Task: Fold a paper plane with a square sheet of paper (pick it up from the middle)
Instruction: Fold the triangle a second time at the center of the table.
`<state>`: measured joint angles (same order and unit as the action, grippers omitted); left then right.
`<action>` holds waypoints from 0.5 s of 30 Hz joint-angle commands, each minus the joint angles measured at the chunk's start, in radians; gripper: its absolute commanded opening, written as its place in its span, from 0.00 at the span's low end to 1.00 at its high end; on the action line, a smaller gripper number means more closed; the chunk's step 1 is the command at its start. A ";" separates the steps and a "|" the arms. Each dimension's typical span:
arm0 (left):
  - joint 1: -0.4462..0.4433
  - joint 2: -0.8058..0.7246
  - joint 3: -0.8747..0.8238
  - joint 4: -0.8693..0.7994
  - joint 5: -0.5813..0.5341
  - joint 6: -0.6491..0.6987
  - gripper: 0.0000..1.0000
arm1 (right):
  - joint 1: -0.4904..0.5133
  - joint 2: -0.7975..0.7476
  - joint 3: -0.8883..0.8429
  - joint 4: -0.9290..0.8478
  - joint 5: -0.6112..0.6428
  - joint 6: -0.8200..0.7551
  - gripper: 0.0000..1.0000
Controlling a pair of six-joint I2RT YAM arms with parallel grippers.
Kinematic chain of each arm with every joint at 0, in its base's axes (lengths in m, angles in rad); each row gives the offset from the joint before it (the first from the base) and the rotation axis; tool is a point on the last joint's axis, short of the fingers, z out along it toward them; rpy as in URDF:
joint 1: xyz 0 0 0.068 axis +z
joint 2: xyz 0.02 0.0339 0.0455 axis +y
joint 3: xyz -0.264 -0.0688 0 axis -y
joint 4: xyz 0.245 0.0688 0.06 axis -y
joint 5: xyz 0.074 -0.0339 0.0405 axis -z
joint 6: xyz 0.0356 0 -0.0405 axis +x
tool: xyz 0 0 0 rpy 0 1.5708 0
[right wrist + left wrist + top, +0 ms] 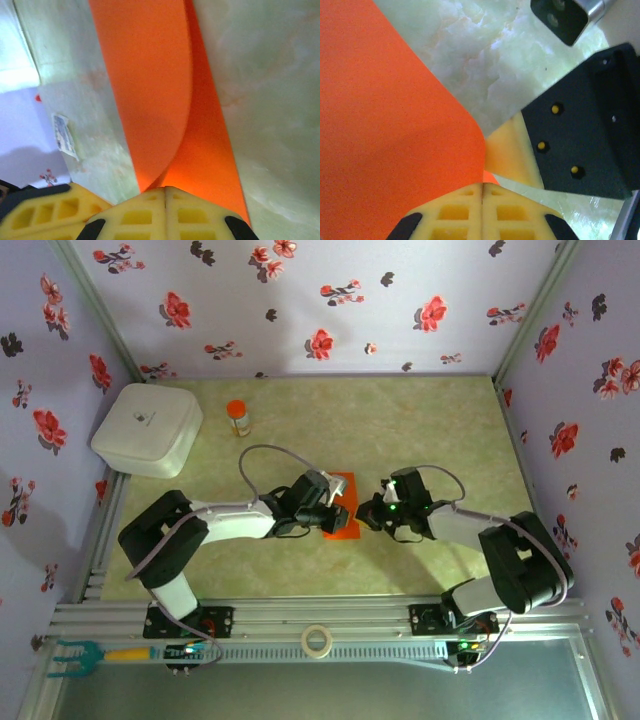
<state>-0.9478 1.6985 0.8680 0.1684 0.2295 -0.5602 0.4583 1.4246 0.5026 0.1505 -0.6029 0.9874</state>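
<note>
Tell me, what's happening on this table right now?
Two robot arms are folding an orange paper on the table. The left tool and the right tool are both shut on it, close together. One layer curves over another, and it is no plane yet.

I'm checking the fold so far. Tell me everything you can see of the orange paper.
The orange paper is thin, plain, bright and unmarked. It lies on the pale green table between the arms, partly folded, one layer curling over another. The left gripper and right gripper are each shut on an edge.
</note>
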 commanded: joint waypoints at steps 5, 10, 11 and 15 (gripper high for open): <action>0.011 -0.001 0.019 -0.043 0.017 0.058 0.08 | 0.006 0.047 -0.023 0.137 -0.023 0.072 0.05; 0.015 0.016 0.030 -0.061 0.023 0.072 0.13 | 0.006 0.051 -0.026 0.139 -0.016 0.073 0.05; 0.017 0.020 0.033 -0.065 0.025 0.074 0.14 | 0.006 0.054 -0.025 0.141 -0.018 0.073 0.05; 0.020 0.036 0.042 -0.074 0.043 0.079 0.15 | 0.006 0.056 -0.026 0.144 -0.017 0.073 0.05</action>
<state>-0.9390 1.7123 0.8803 0.1234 0.2455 -0.5129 0.4583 1.4704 0.4870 0.2733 -0.6094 1.0492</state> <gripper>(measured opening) 0.150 0.058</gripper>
